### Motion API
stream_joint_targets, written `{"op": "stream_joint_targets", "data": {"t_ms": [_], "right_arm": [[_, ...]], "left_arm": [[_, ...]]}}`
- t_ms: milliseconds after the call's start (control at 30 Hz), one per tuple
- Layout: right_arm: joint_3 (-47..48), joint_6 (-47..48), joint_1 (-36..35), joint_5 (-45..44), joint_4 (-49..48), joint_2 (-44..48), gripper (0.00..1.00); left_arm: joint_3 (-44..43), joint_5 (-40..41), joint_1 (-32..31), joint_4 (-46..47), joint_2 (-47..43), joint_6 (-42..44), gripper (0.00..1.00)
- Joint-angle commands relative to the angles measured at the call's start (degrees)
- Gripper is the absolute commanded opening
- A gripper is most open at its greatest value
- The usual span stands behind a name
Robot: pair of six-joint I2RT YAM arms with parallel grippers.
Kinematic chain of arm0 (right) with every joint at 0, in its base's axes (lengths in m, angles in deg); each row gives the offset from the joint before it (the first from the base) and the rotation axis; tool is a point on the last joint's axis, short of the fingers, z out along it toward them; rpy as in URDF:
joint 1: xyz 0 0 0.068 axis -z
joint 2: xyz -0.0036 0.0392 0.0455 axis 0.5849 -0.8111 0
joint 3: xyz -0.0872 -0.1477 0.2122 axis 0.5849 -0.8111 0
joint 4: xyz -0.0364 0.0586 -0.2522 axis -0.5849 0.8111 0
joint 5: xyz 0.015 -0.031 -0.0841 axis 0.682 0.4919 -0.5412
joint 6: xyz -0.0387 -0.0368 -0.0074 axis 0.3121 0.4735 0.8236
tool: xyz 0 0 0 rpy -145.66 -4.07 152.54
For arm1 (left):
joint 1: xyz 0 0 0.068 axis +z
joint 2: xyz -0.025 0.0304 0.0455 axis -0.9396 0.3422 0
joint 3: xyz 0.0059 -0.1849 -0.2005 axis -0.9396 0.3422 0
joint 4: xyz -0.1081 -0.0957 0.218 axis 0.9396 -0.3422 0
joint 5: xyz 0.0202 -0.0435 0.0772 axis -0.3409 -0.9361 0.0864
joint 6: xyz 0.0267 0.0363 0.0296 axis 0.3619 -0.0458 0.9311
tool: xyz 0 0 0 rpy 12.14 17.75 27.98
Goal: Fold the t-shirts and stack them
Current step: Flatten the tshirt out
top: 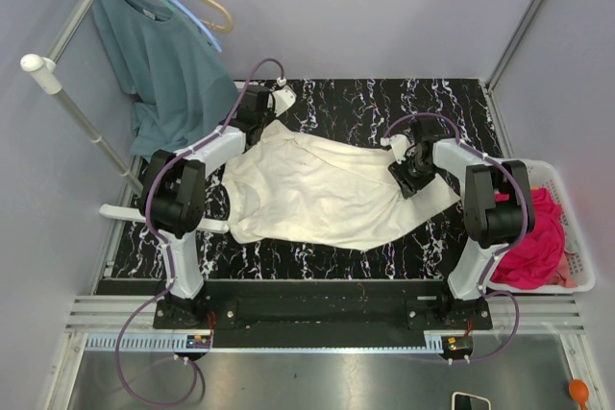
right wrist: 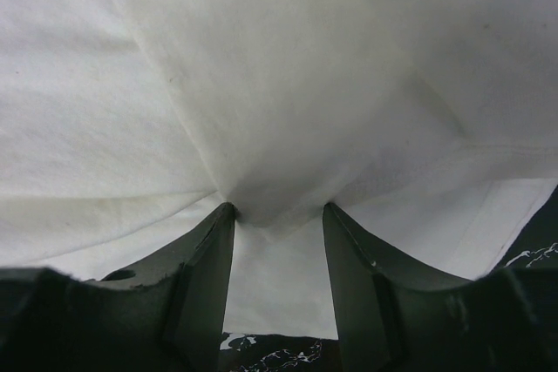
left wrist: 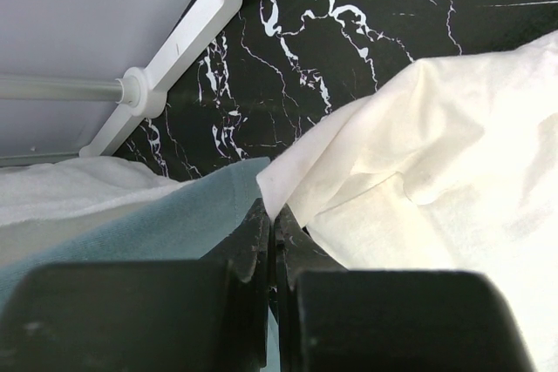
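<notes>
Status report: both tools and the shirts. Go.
Left tool shut on cream t-shirt edge. Right tool open, straddling a pucker of it. Shirt spread, unfolded; pink t-shirt in basket. Teal garment close by left tool.

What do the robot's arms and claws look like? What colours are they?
The left arm and the right arm are both made of white tube pieces joined by chunky, rounded black joints. A thin purple cable loops out from each base and runs up along the arm. The left claw and the right claw each have two plain black fingers.
</notes>
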Motion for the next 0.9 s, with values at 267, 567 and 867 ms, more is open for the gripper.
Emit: {"op": "stream_joint_targets", "data": {"t_ms": [267, 567, 867], "right_arm": [[3.7, 0.8, -0.4, -0.5, 0.0, 0.3, 0.52], [4.5, 1.1, -0.4, -1.0, -0.1, -1.1, 0.50], [4.7, 0.7, -0.4, -1.5, -0.6, -2.3, 0.36]], "left_arm": [[0.7, 0.9, -0.1, 3.3, -2.5, 1.1, 0.00], [0.9, 1.2, -0.2, 3.4, -2.4, 1.5, 0.00], [1.7, 1.4, -0.2, 4.7, -2.6, 1.9, 0.00]]}}
